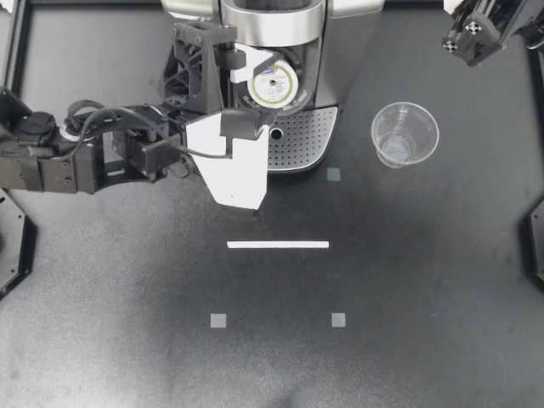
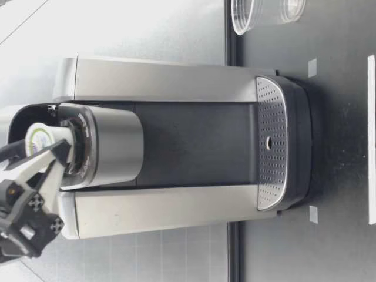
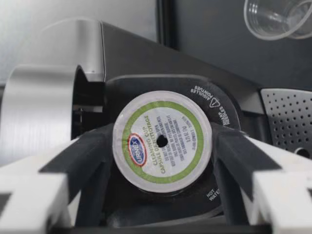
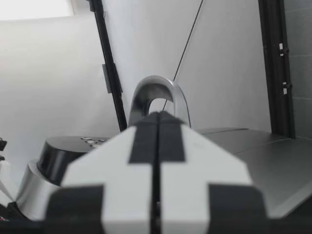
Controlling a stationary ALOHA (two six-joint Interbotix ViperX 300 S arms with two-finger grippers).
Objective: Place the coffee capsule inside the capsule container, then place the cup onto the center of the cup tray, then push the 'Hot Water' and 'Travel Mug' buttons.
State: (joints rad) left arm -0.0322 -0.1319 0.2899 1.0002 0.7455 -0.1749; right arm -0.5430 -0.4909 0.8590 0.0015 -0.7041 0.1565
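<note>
Foil-topped coffee capsule (image 1: 274,83) (green ring, small hole in the middle) is pinched btwn both fingers of my L gripper (image 1: 252,87), pads touching its rim at 9 and 3 o'clock in the left wrist view. It sits at the mouth of the capsule container (image 3: 146,84) on the coffee machine (image 1: 353,42); can't tell if fully seated. Clear cup (image 1: 405,134) stands on the table (image 1: 408,280) at 3 o'clock of the cup tray (image 1: 306,136), apart from it. R gripper (image 1: 470,36), at 1 o'clock of the cup, has fingers pressed together, holding nothing

A matte black table (image 1: 425,280) stands before a pale wall (image 4: 48,73) with black posts (image 4: 275,63).
</note>
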